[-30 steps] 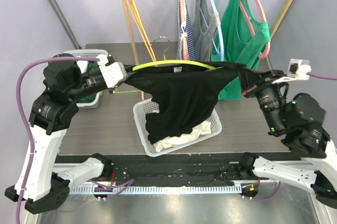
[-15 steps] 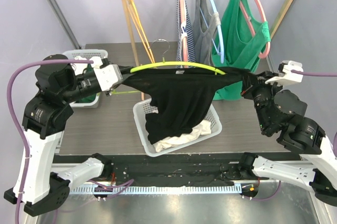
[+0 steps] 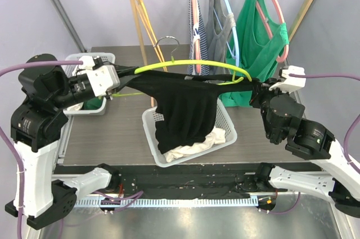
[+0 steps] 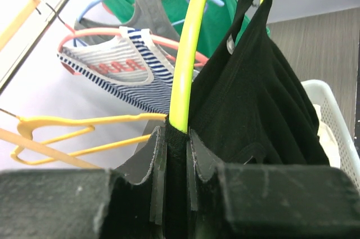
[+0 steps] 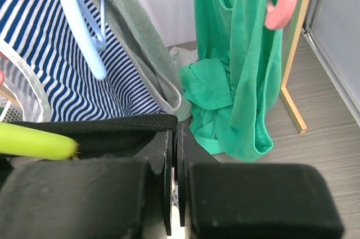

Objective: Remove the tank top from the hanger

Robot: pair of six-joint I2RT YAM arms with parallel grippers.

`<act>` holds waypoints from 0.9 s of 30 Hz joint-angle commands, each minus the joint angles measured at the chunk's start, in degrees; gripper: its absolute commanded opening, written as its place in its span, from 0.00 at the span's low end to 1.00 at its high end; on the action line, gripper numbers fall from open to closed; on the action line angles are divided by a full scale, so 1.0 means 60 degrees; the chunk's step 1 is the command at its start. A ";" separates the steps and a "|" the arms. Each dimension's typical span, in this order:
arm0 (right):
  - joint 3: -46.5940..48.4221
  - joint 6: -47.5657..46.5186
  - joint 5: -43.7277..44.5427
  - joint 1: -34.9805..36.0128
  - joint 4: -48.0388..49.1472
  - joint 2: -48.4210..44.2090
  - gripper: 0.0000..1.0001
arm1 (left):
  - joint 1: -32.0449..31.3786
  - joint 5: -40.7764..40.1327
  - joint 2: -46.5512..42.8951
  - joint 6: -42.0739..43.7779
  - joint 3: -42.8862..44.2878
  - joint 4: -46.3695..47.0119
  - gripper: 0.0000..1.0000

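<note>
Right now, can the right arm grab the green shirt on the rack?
Probably not yet. The green shirt hangs just beyond it with nothing in between, but the right gripper is shut on the black tank top, so it would have to let go first.

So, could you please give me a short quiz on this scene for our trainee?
1. True or false: the white basket under the black tank top is empty.
2. What does the left claw clamp? A the yellow-green hanger; B a blue hanger; C the basket rim.
3. Which colour is the garment hanging rightmost on the wooden rack?
Key: 1 false, it holds white cloth; 2 A; 3 green.
</note>
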 commanded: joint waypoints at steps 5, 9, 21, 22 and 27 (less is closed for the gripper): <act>-0.0458 -0.0631 -0.1100 -0.0178 0.0247 -0.0186 0.01 | 0.0215 0.0476 -0.0131 -0.0333 0.0421 0.0758 0.00; -0.0254 -0.1381 -0.3269 -0.0178 0.0575 -0.0891 0.42 | 0.0215 0.0360 -0.0072 -0.0172 -0.0587 0.1285 0.00; 0.1108 -0.1690 -0.5218 -0.0178 -0.0890 -0.1229 0.72 | -0.0384 0.0418 0.2167 -0.0934 0.0740 0.3293 0.00; 0.1370 -0.1748 -0.5265 -0.0193 -0.1079 -0.1084 0.77 | -0.0458 0.0389 0.2502 -0.0919 0.1018 0.3278 0.00; 0.2396 -0.2114 -0.6317 -0.0178 -0.1432 -0.0965 0.77 | -0.0664 0.0783 0.2726 -0.0453 0.1461 0.3060 0.00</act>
